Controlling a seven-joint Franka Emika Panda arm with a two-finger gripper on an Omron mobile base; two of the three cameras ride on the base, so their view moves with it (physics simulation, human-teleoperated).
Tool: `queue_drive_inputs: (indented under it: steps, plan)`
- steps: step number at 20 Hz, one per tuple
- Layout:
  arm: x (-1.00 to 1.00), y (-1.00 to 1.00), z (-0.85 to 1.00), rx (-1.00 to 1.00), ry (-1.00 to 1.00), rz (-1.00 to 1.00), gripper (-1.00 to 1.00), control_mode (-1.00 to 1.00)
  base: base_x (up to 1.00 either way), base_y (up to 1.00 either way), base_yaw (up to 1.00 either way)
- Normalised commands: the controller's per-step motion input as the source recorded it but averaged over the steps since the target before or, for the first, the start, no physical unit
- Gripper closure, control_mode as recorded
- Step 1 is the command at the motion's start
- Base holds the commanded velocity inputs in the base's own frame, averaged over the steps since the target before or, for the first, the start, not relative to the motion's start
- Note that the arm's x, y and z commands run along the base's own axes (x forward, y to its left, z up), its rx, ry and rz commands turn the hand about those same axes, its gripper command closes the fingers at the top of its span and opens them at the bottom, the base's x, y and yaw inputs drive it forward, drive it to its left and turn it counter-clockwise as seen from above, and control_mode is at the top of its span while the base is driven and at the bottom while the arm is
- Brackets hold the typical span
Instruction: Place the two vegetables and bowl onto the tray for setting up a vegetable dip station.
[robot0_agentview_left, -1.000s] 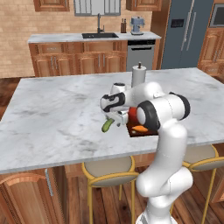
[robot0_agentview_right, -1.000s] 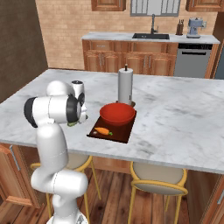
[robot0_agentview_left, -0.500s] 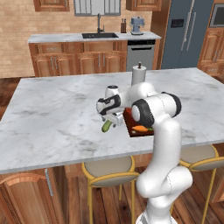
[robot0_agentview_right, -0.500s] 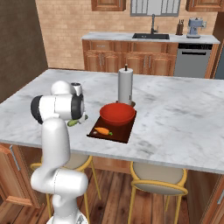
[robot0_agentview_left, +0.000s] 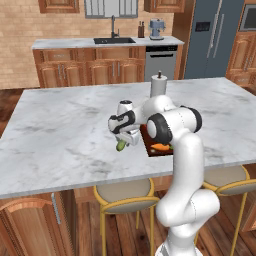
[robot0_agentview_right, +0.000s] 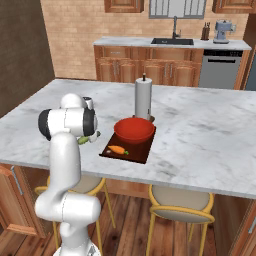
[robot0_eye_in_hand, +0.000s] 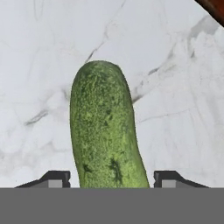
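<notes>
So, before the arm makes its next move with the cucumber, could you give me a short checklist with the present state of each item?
1. Cucumber lies between the gripper fingers: ok.
2. Fingers closed firmly on the cucumber: cannot tell; the tips stand apart from its sides in the hand view.
3. Carrot on the tray: ok.
4. Bowl on the tray: ok.
5. Free space left on the tray for the cucumber: ok, bare board beside the carrot.
6. Paper-towel roll away from the path: ok, it stands behind the bowl.
</notes>
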Motion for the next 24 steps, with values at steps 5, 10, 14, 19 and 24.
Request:
queue_drive_inputs:
  steps: [5,10,14,19,24]
  plan:
    - [0.00,-0.05,-0.01,0.00,0.02,0.00,1.00,-1.00,0.00,0.00,0.00]
    - [-0.14,-0.13,0.06,0.00,0.04,0.00,1.00,-1.00,0.00,0.00,0.00]
    - [-0.30,-0.11,0.13,0.00,0.07,-0.04,1.00,-1.00,0.00,0.00,0.00]
    - [-0.36,-0.09,0.15,0.00,0.06,-0.09,1.00,-1.00,0.00,0.00,0.00]
    - [-0.38,-0.10,0.13,0.00,0.02,-0.14,1.00,-1.00,0.00,0.00,0.00]
